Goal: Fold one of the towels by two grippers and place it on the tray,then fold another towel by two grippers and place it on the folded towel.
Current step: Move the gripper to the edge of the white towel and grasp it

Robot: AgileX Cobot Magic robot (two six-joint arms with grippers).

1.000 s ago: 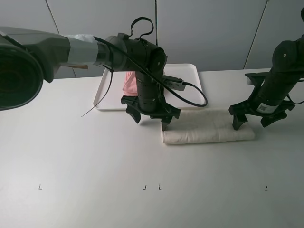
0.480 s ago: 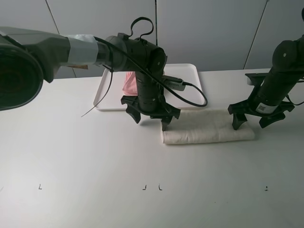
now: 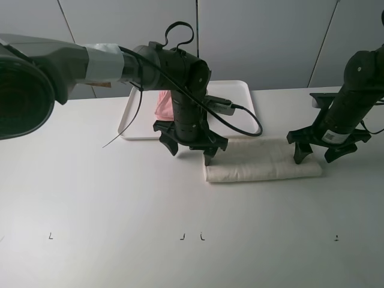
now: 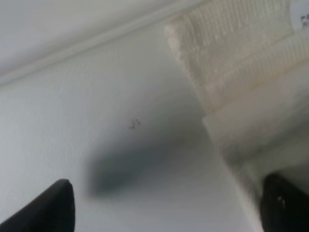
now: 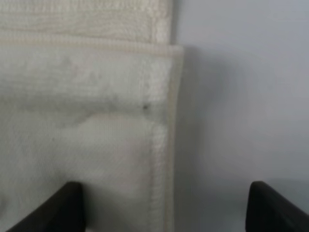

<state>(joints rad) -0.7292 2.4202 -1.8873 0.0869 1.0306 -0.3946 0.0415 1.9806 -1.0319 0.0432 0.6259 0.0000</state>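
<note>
A cream towel (image 3: 262, 160) lies folded into a long strip on the table, in front of the white tray (image 3: 240, 96). A pink towel (image 3: 162, 103) sits on the tray, mostly hidden behind the left arm. My left gripper (image 3: 191, 151) is open and empty, pointing down over the strip's left end; the towel's corner (image 4: 231, 63) shows in the left wrist view beyond the fingertips (image 4: 48, 210). My right gripper (image 3: 321, 155) is open and empty over the strip's right end; its edge (image 5: 164, 140) lies between the fingertips (image 5: 55, 208) in the right wrist view.
A black cable (image 3: 240, 123) loops from the left arm across the tray's front edge. Small black marks (image 3: 192, 236) dot the white table near its front. A grey wall stands behind the table.
The right gripper has shifted slightly to the left over the towel's right end. The left arm and the towel have not moved.
</note>
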